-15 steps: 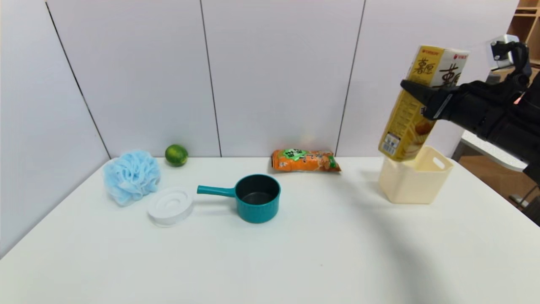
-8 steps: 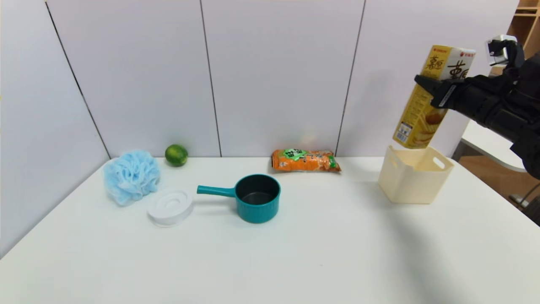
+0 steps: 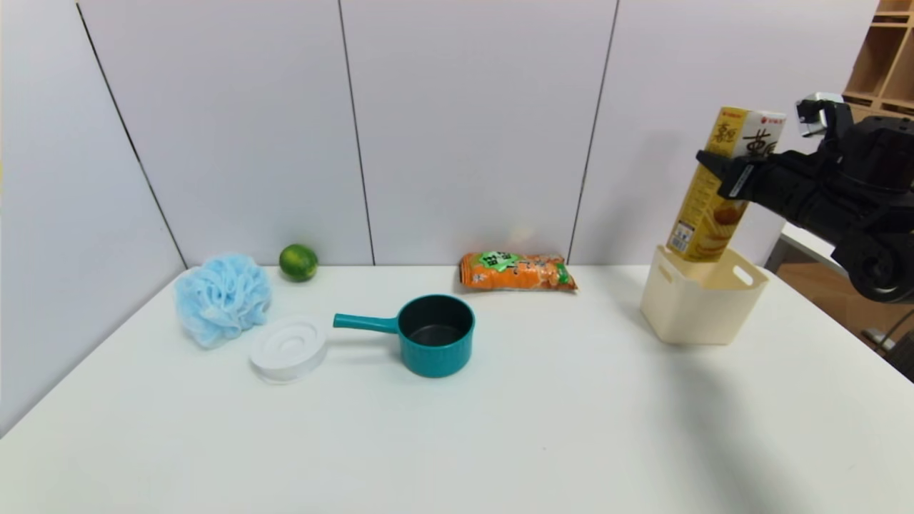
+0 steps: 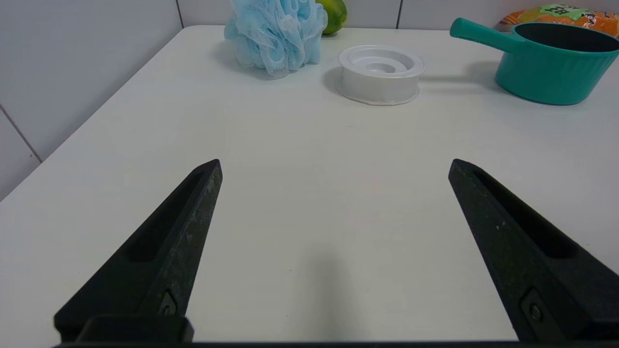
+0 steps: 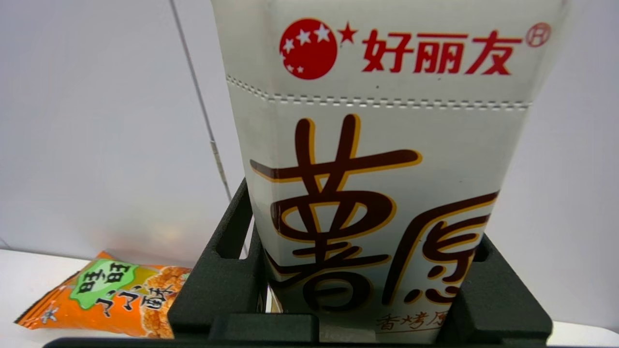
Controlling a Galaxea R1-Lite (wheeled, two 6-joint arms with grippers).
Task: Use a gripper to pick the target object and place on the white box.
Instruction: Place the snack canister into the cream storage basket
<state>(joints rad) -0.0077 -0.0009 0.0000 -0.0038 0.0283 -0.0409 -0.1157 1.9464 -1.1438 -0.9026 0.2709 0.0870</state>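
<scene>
Snack carton (image 3: 721,189) in raised right gripper (image 3: 725,175)

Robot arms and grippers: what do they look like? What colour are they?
Both are black. The left gripper has two long, pointed, matte black fingers with hollowed slots and a small screw near each base. The right gripper is black too, on a bulky black arm with a small silver-grey block on top.

Pale grey wall panels (image 3: 464,128) split by thin dark vertical seams stand behind and to the left of the white table (image 3: 457,428); wooden shelving (image 3: 882,64) shows at far right; soft, even light.
</scene>
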